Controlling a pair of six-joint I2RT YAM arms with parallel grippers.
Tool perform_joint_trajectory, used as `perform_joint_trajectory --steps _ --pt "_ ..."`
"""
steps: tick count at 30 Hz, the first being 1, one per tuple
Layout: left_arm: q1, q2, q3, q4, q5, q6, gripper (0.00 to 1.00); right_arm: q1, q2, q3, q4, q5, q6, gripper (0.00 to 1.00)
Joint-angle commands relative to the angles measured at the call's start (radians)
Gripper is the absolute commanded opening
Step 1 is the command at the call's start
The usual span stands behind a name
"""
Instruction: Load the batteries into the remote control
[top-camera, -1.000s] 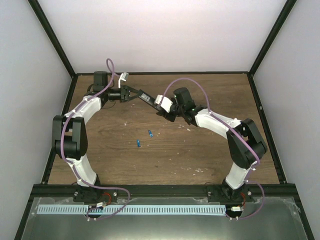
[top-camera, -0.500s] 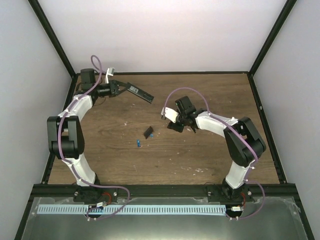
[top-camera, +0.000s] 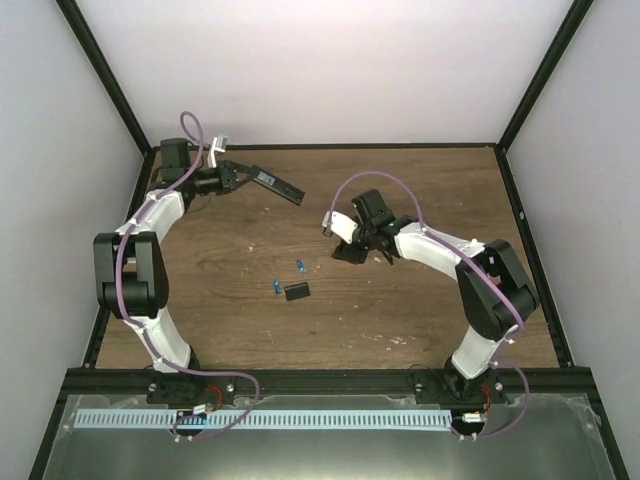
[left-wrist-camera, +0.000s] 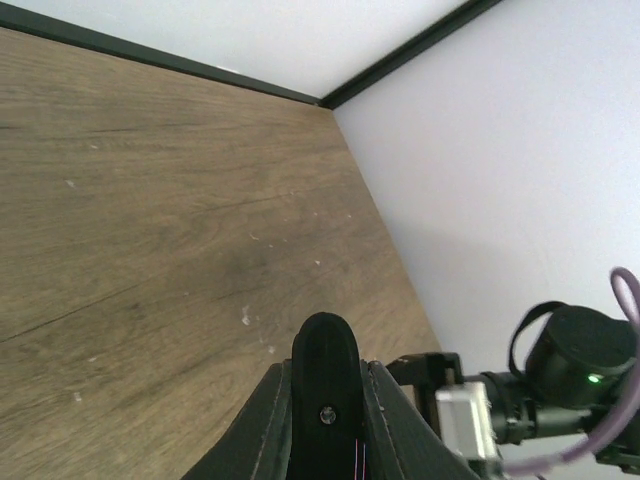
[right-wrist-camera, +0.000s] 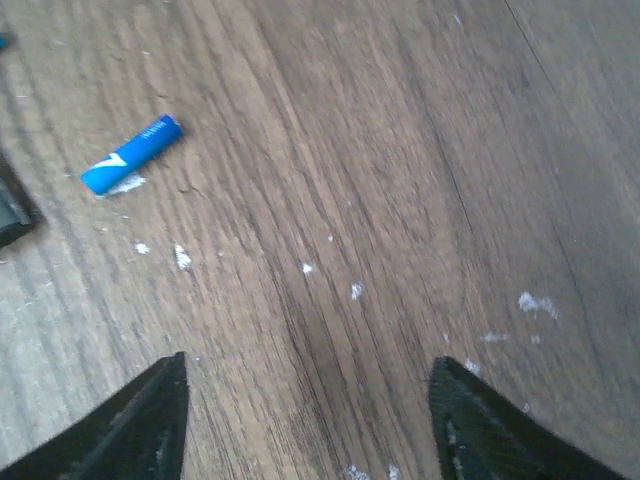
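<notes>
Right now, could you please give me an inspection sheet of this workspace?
Surface: wooden table, flecked with white specks.
Job's things: remote control held at far left; two batteries lying loose mid-table, apart.
Clutter: small black cover beside the nearer battery.
Grippers: left gripper shut on the remote control; right gripper open, nothing between its fingers.
Cables: purple cables looping clear of the batteries.
Surroundings: white walls, black frame; nothing else seen.
</notes>
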Motion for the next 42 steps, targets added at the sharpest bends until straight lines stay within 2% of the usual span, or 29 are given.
perform_joint_trajectory --steps 1,4,8,15,31,42 --pt "0.036 -0.034 -0.034 0.036 -0.048 -0.018 0.0 0.044 -0.038 0.055 -0.04 -0.097 0.025 0.67" --pt "0.05 -0.047 -0.06 0.084 -0.058 -0.054 0.0 0.093 -0.015 0.075 -0.063 -0.157 0.039 0.77" --pt "0.053 -0.061 -0.071 0.08 -0.075 -0.049 0.0 0.129 0.034 0.124 -0.126 -0.234 0.049 0.81" --pt "0.053 -0.071 -0.092 0.08 -0.082 -0.052 0.0 0.154 0.067 0.145 -0.143 -0.299 0.018 0.8" --pt "0.053 -0.106 -0.134 0.084 -0.096 -0.047 0.0 0.249 0.18 0.165 -0.159 -0.278 0.007 0.76" --pt "0.053 -0.113 -0.147 0.089 -0.08 -0.046 0.0 0.257 0.238 0.205 -0.182 -0.247 -0.011 0.77"
